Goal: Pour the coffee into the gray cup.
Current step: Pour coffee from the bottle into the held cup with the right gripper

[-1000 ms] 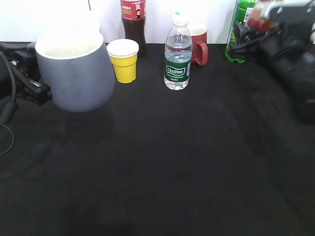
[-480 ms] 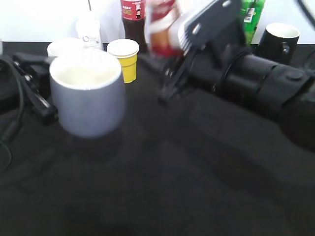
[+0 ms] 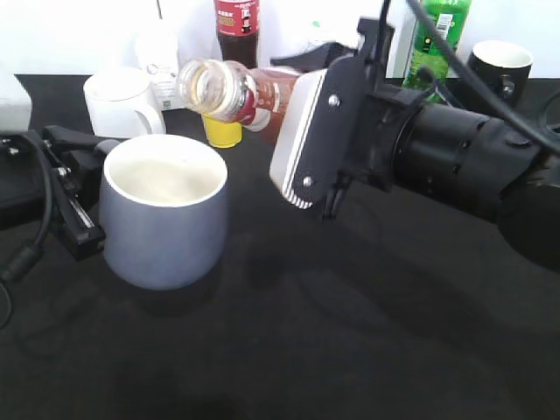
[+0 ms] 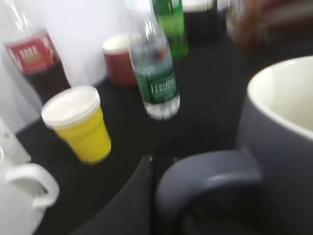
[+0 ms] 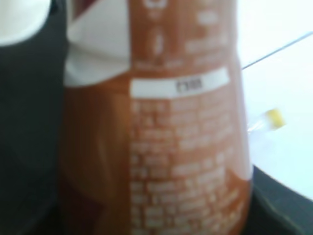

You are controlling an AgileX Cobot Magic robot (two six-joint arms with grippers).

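Step in hand: the pour was judged to be at its start; no stream was seen between bottle mouth and cup.
Coffee bottle [image 3: 241, 92]: it was held tipped near horizontal, its open mouth pointing to 9 o'clock and lying above and just behind the cup's far rim, at about 12 o'clock from the cup.
Gray cup [image 3: 164, 210]: it was seen upright in the air above the table, at 9 o'clock in the exterior view. Its white inside looked empty.
Right gripper [image 3: 302, 122]: its jaws were clenched on the bottle's body, the label filling the right wrist view.
Left gripper [image 3: 74, 197]: it was seen against the cup's handle [image 4: 205, 174] at the cup's 9 o'clock side; its jaws were clenched on it.
Alignment advice: the mouth was judged to need bringing over the cup's centre before further tilt.
Tilt advice: a slow, gradual tilt was judged best.
Hazard: the yellow cup [image 3: 221, 131] and white mug [image 3: 122, 101] stood near, toward 12 o'clock.
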